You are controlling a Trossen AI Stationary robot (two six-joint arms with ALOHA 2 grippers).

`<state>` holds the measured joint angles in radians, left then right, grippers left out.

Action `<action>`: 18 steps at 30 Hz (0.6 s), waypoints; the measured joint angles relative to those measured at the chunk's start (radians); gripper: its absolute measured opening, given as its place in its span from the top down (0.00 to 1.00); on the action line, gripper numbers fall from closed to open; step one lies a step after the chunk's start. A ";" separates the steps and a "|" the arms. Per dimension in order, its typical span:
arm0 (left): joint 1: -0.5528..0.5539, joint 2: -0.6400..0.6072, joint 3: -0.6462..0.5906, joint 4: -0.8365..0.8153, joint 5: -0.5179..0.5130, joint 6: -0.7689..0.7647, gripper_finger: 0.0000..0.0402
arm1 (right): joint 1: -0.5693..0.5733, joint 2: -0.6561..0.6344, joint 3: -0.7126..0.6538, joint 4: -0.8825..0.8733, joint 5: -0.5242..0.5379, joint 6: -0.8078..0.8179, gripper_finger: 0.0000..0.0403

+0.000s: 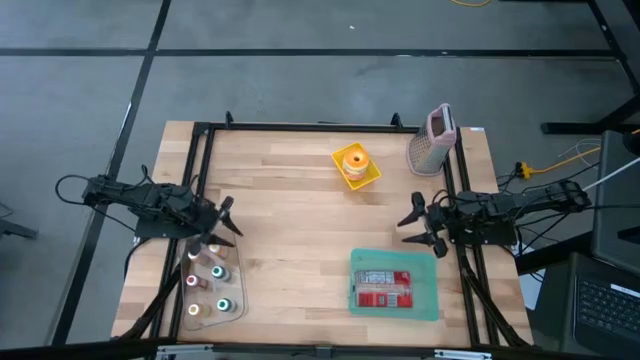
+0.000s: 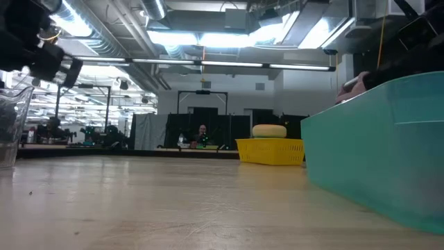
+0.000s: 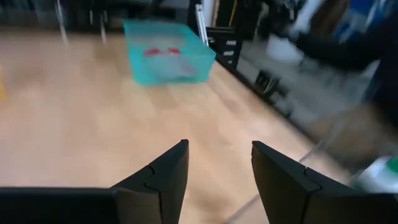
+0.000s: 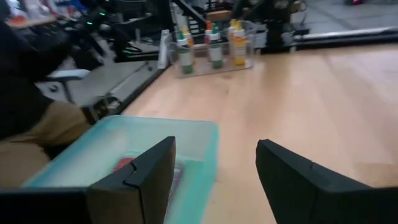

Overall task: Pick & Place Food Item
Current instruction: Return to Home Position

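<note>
Ideally the empty, partly open left gripper (image 1: 228, 222) needed to retract clear of the transparent plastic bin (image 1: 242, 292); the right gripper (image 1: 410, 221) hung likewise partly open and empty.

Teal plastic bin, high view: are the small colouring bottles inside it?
No, the small colouring bottles stand in the transparent plastic bin.

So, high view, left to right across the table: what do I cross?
clear bin → yellow basket → grater. The teal bin spans the basket and the grater, so it is left out.
</note>
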<state>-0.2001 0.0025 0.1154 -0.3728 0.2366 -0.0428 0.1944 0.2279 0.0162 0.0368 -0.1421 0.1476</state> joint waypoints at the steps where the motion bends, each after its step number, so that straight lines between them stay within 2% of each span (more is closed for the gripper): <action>1: -0.001 0.000 0.000 0.000 0.007 -0.098 0.58 | 0.000 0.000 0.000 0.000 0.017 -0.019 0.45; 5: -0.001 0.000 0.000 0.001 0.017 -0.343 0.58 | 0.000 0.000 0.000 -0.001 0.056 -0.054 0.45; 11: -0.004 -0.001 -0.006 0.031 0.018 -0.424 0.58 | 0.000 0.000 0.000 0.000 0.056 -0.055 0.45; 14: -0.009 -0.001 -0.030 0.161 0.006 -0.426 0.57 | 0.000 0.000 0.000 0.000 0.056 -0.054 0.45; 17: -0.007 -0.002 -0.105 0.420 0.006 -0.425 0.57 | 0.000 0.000 0.000 0.000 0.056 -0.055 0.45; 18: -0.007 -0.002 -0.107 0.457 0.007 -0.422 0.57 | 0.000 0.000 0.000 0.000 0.056 -0.054 0.45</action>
<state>-0.2073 0.0009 0.0088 0.0842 0.2434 -0.4650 0.1944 0.2279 0.0162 0.0364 -0.0864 0.0932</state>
